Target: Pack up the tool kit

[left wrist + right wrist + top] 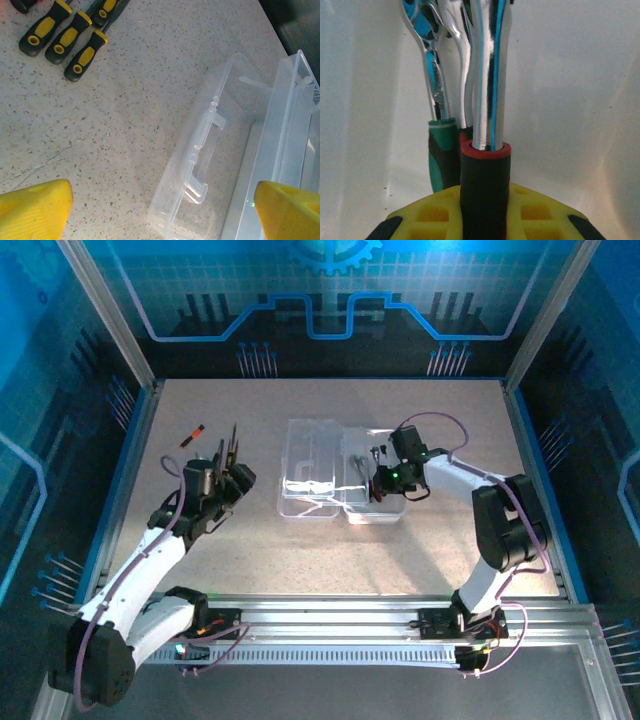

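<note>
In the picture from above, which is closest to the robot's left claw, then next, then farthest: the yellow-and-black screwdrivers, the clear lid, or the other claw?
1. Screwdrivers, just beyond the left gripper.
2. Clear lid, to its right.
3. Right gripper, farthest right, shut on a black-handled tool.

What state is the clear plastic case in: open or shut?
Open. Its lid lies flat on the table beside the base.
</note>
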